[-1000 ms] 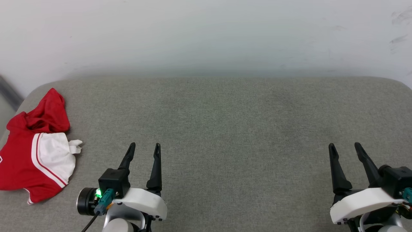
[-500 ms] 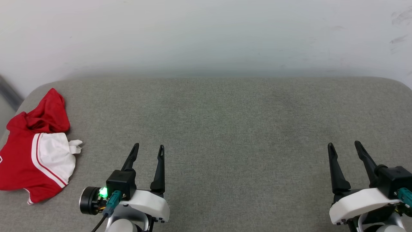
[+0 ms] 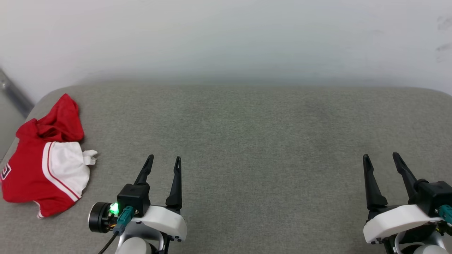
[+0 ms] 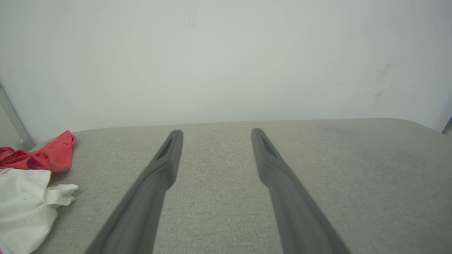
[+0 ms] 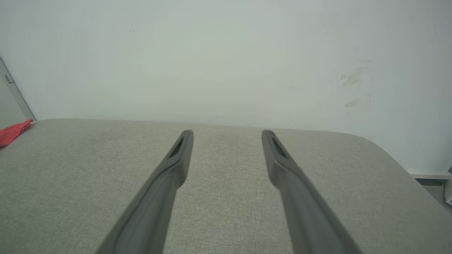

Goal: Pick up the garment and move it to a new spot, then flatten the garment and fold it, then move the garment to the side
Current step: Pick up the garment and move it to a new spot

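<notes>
Garment (image 3: 46, 173) lies crumpled at the far left of the grey padded surface (image 3: 247, 141), close to its rounded left corner. It is red, with one white sleeve turned up on top and a red-and-white stripe along the edge of the sleeve. A small white piece sticks out to the right of the sleeve, possibly a label, but it is too small to tell. Part of a dark letter with white outline shows at the left border of the cloth.

The left gripper (image 3: 164, 158) is at the near side of the surface, to the right of the garment and apart from it. Its two dark fingers are spread wide with nothing between them. The right gripper (image 3: 380, 156) is well apart from the cloth, at the near right side, its fingers also spread wide and empty. Behind the surface stands a pale wall (image 3: 226, 35).
</notes>
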